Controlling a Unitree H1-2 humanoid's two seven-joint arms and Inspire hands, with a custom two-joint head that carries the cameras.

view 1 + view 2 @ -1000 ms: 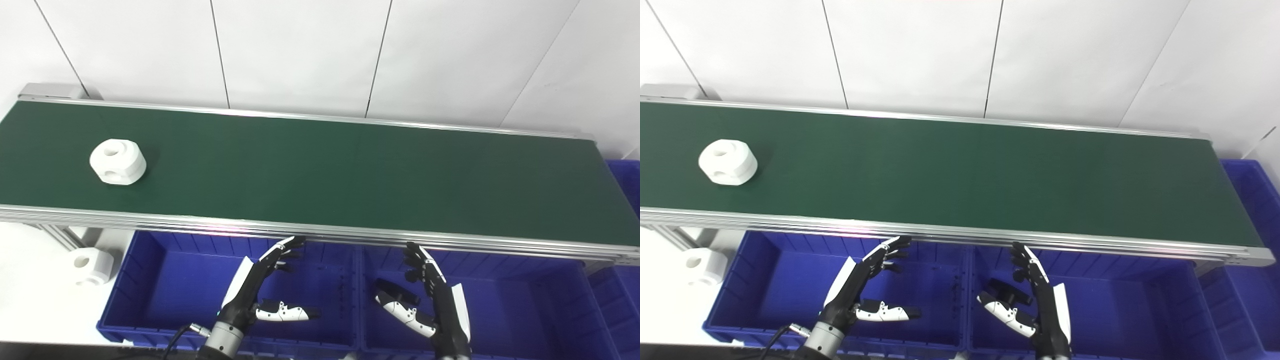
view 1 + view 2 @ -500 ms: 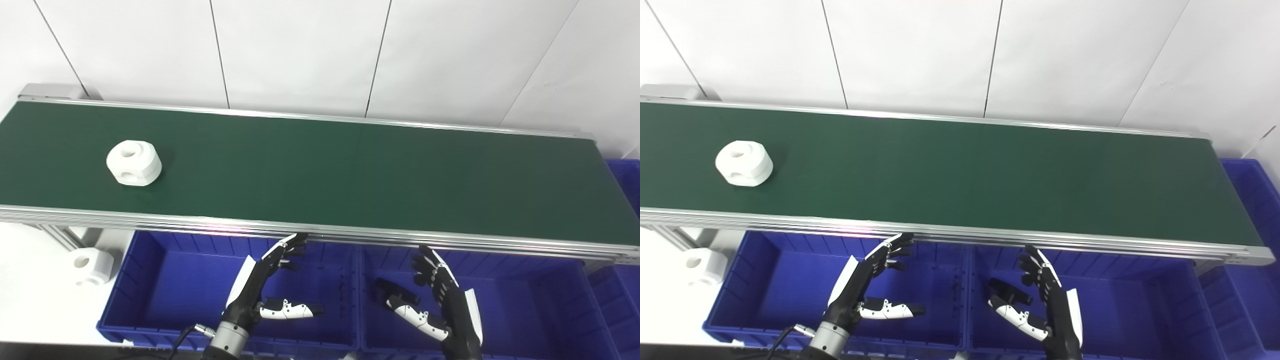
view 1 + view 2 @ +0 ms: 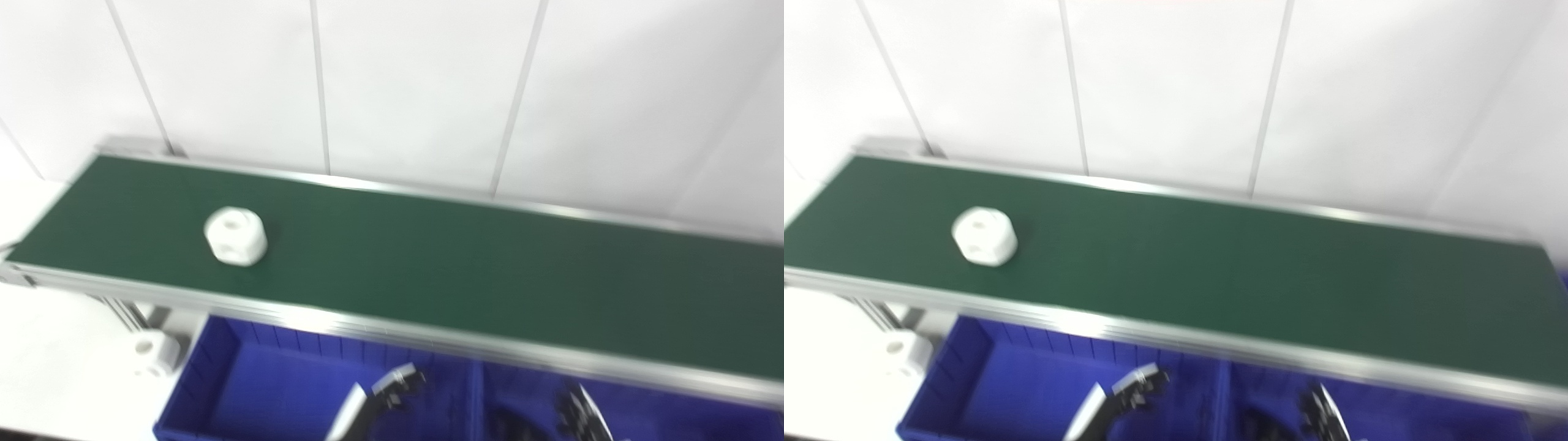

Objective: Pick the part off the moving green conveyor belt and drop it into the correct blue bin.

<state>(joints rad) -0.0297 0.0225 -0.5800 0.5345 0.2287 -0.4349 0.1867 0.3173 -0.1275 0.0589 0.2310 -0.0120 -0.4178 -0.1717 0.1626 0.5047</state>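
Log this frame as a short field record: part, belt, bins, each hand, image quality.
part: white part lying on the belt, left portion, untouched
belt: green conveyor belt, nothing else on it
bins: blue bin under the belt's near rail, a second one to its right
spare: second white part off the belt, left of the bins
left hand: low over the bins, holding nothing, mostly cropped
right hand: at the bottom edge, state unclear
image: motion-blurred
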